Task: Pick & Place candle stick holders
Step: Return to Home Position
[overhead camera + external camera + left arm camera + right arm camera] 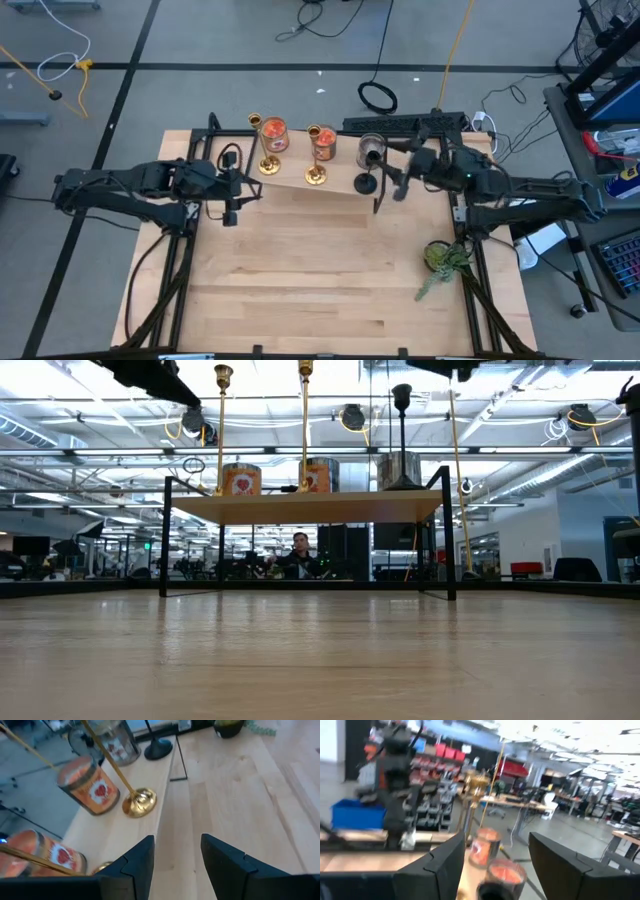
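Shelf [340,186] carries left gold holder [268,166], right gold holder [315,177], black holder [366,184]. We log left hand [177,842], right hand [495,845] both spread apart, empty, over desk [330,280] beside shelf.

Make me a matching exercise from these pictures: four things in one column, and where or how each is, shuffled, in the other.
1 black candle holder
2 plant
3 left gripper
4 right gripper

A open, by the shelf's left end
B on the table, near its right edge
C open, by the shelf's right end
D standing on the shelf, right end

Pairs: 1-D, 2-B, 3-A, 4-C
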